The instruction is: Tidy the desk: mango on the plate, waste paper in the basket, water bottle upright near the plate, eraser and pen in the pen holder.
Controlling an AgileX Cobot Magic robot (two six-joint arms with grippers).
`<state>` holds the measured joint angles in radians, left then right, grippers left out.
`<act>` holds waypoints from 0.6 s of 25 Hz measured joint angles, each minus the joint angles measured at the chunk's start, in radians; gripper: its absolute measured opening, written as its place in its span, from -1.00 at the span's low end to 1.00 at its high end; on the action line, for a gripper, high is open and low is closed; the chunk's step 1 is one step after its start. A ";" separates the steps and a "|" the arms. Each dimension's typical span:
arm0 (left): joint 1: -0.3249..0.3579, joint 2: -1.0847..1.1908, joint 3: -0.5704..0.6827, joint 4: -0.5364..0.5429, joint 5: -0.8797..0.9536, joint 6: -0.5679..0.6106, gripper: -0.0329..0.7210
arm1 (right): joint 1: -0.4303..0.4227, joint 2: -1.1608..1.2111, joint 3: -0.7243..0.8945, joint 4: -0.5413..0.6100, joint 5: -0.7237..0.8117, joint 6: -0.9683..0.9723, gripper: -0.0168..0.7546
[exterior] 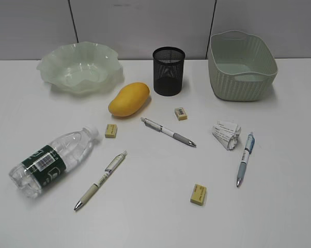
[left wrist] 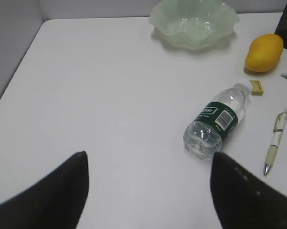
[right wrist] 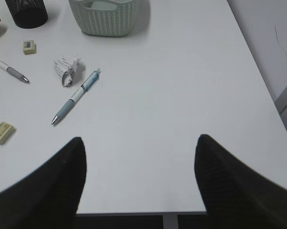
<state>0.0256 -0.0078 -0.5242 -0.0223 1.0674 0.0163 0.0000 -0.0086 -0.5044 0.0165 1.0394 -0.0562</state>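
Nothing looks done yet: both pincers, left (left wrist: 148, 191) and right (right wrist: 138, 183), hang apart and empty while the mango (exterior: 128, 99), paper wad (exterior: 227, 135), tipped bottle (exterior: 55, 160), pens and erasers lie loose on the counter (exterior: 155, 217).

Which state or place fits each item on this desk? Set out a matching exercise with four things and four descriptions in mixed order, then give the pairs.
Things:
1. water bottle
2. mango
3. waste paper
4. pen holder

Descriptions:
A. standing upright between the plate and the basket
B. crumpled, next to the blue pen
C. lying on its side, cap on
D. resting on the desk just in front of the plate

Pairs: 1-C, 2-D, 3-B, 4-A
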 joint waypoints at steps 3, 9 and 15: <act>0.000 0.000 0.000 0.000 0.000 0.000 0.67 | 0.000 0.000 0.000 0.000 0.000 0.000 0.50; 0.000 0.000 0.000 0.000 0.000 0.000 0.66 | 0.000 0.000 0.000 0.000 0.000 0.000 0.50; 0.000 0.000 0.000 0.000 0.000 0.000 0.66 | 0.000 0.000 0.000 0.000 0.000 0.000 0.50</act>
<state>0.0256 -0.0078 -0.5242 -0.0223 1.0674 0.0163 0.0000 -0.0086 -0.5044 0.0165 1.0394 -0.0562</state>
